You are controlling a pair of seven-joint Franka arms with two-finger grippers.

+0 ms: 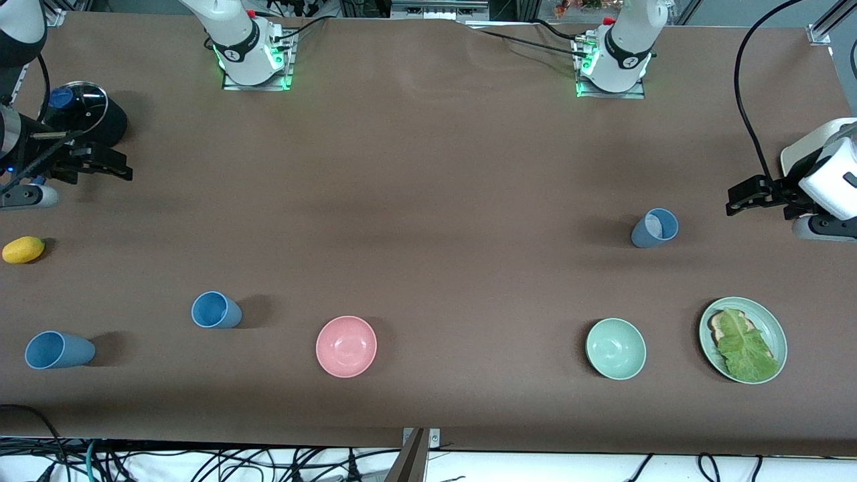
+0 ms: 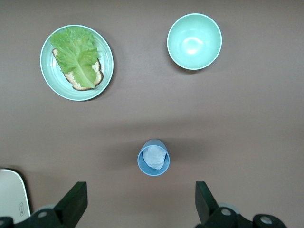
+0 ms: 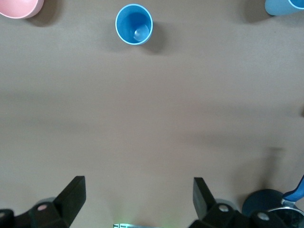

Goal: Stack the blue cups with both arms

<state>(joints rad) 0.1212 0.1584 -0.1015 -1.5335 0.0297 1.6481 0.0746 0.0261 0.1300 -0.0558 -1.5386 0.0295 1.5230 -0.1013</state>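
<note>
A slate-blue cup [image 1: 655,228] stands toward the left arm's end of the table, with something white and crumpled inside; it also shows in the left wrist view [image 2: 153,157]. A sky-blue cup [image 1: 215,310] stands toward the right arm's end and shows in the right wrist view [image 3: 134,23]. A third blue cup [image 1: 59,350] sits nearer the front camera at that end and shows in the right wrist view [image 3: 284,6]. My left gripper [image 1: 740,199] [image 2: 140,202] is open and empty, above the table beside the slate-blue cup. My right gripper [image 1: 114,166] [image 3: 137,197] is open and empty, above the table at the right arm's end.
A pink bowl [image 1: 346,346] and a mint-green bowl [image 1: 616,349] sit near the front edge. A green plate [image 1: 776,335] holds bread and lettuce. A yellow fruit [image 1: 23,250] and a black lidded pot [image 1: 87,114] lie at the right arm's end.
</note>
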